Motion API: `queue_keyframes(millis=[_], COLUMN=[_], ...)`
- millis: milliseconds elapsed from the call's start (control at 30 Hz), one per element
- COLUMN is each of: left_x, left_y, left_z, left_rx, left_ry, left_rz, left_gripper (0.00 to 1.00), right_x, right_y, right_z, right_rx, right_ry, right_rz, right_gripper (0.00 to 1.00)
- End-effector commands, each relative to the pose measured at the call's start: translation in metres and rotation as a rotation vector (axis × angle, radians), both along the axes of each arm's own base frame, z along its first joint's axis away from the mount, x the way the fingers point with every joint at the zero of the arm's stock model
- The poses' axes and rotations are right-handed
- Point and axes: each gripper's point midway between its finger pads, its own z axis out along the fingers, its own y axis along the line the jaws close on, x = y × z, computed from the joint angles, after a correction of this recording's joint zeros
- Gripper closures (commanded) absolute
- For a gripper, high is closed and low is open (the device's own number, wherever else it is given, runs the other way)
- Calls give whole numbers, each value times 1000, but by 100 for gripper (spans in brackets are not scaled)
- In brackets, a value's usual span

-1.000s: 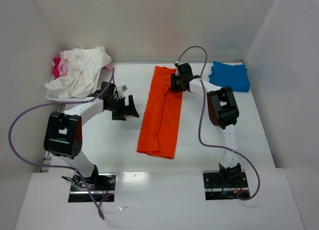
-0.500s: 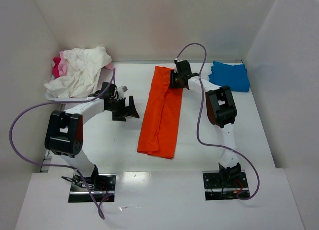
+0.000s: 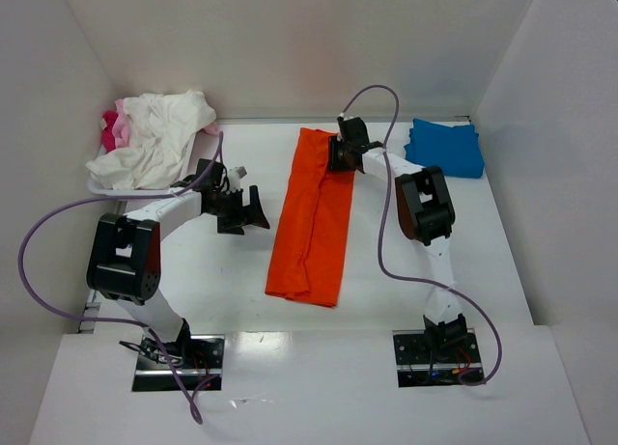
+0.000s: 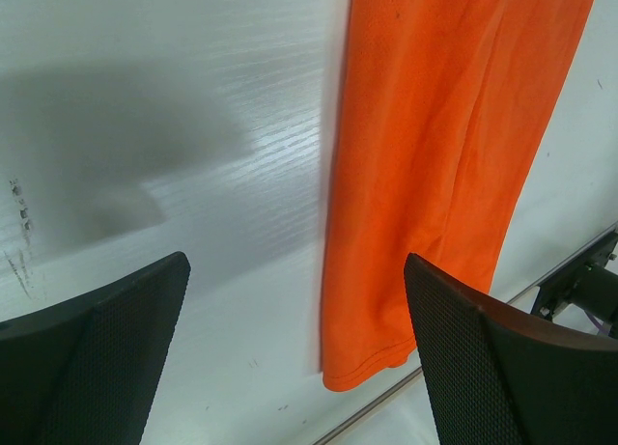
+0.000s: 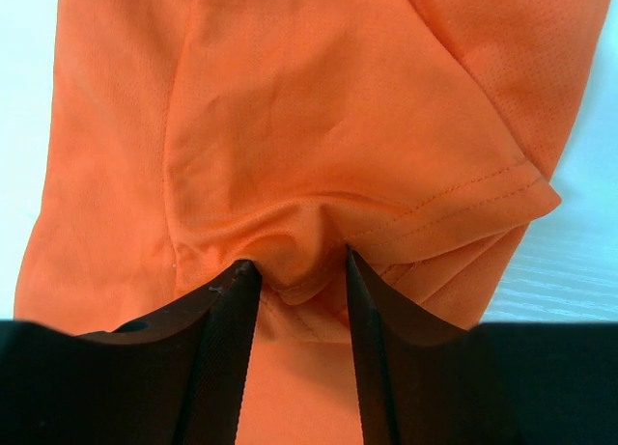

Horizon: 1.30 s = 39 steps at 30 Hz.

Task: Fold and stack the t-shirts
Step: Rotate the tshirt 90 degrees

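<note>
The orange t-shirt (image 3: pixel 314 218) lies folded into a long strip down the middle of the table. My right gripper (image 3: pixel 337 158) is at its far right edge, near a sleeve, part open, with a puckered fold of the orange t-shirt (image 5: pixel 309 126) between its fingertips (image 5: pixel 232 300). To the strip's left, my left gripper (image 3: pixel 253 209) hovers open, holding nothing. In the left wrist view the strip's edge and hem (image 4: pixel 444 155) lie beyond the gap between its fingers. A folded blue t-shirt (image 3: pixel 446 146) rests at the far right. White (image 3: pixel 154 136) and pink (image 3: pixel 114 128) t-shirts are heaped at the far left.
The heap of shirts sits in a white tray (image 3: pixel 104 187) at the far left. White walls close the table in on the left, back and right. Purple cables loop from both arms over the table.
My right gripper has crept slightly left and away along the orange t-shirt's far end, with its arm following. The left arm has stayed put.
</note>
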Motion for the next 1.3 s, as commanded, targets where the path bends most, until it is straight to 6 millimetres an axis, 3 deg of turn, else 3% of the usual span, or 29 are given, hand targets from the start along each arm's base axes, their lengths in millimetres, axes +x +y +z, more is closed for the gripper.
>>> queue_keyframes(millis=[0, 133, 233, 367, 600, 967, 1167, 1267], left_x=[5, 5, 5, 5, 5, 2, 2, 2], left_y=[-4, -4, -4, -4, -6, -5, -5, -5], left_z=[5, 5, 5, 5, 5, 3, 3, 3], left_rx=[-12, -12, -12, -12, -20, -19, -19, -19], left_ry=[-31, -31, -31, -31, -30, -21, -21, -21], left_rz=[-33, -33, -33, -33, -37, -37, -37, -37], left_gripper=[0, 0, 0, 0, 0, 0, 0, 0], right_x=[4, 14, 17, 10, -7, -37, -39, -39], right_y=[3, 8, 20, 32, 26, 23, 25, 27], right_z=[1, 18, 16, 17, 27, 1, -7, -15], right_rx=[9, 51, 86, 140, 147, 141, 153, 148], right_ry=[-35, -87, -53, 4, -5, 92, 99, 115], right_rz=[-45, -61, -31, 6, 6, 33, 48, 61], right_gripper=[53, 53, 53, 53, 43, 43, 58, 74])
